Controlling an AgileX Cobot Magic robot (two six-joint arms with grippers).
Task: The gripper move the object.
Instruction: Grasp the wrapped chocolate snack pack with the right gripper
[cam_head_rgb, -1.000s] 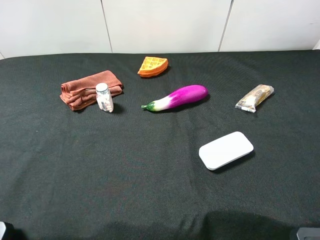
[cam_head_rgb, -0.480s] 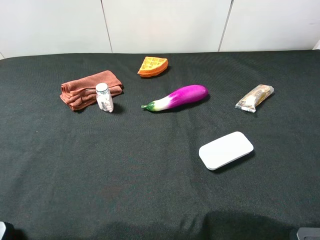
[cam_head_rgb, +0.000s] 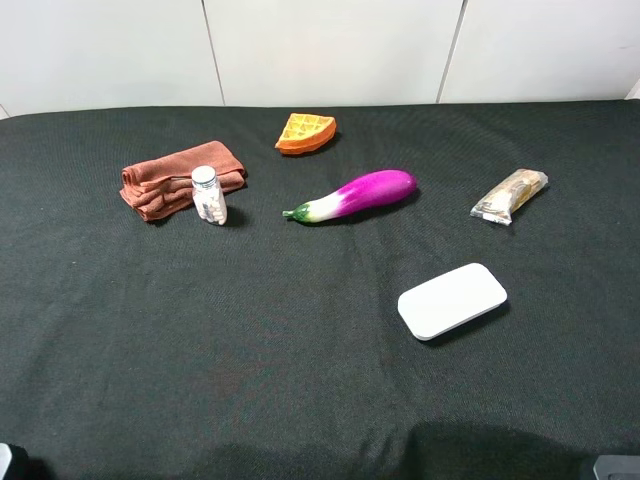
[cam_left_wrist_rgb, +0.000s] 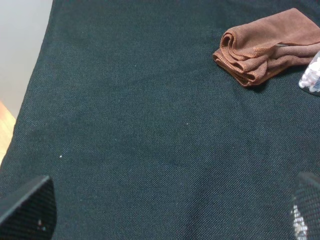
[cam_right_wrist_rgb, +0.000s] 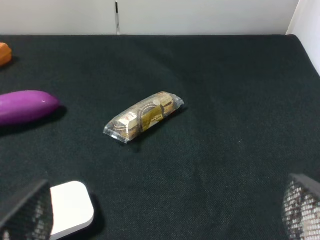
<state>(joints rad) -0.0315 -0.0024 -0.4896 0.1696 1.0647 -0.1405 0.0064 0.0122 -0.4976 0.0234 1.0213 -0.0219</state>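
The snack packet (cam_head_rgb: 510, 195), clear shiny wrap over tan-brown contents, lies flat on the black cloth at the right, beyond the white case. It also shows in the right wrist view (cam_right_wrist_rgb: 144, 116), lying at an angle some way ahead of my right gripper (cam_right_wrist_rgb: 164, 207). That gripper's two mesh-padded fingertips (cam_right_wrist_rgb: 25, 210) stand wide apart with nothing between them. My left gripper (cam_left_wrist_rgb: 167, 205) is open and empty too, over bare cloth at the near left. In the high view only small bits of the arms show, at the bottom corners.
A purple eggplant (cam_head_rgb: 355, 195) lies mid-table, left of the packet. A white rounded flat case (cam_head_rgb: 452, 300) lies nearer the front. An orange waffle wedge (cam_head_rgb: 305, 132) sits at the back. A folded brown towel (cam_head_rgb: 180, 178) and a small white bottle (cam_head_rgb: 208, 195) are at the left.
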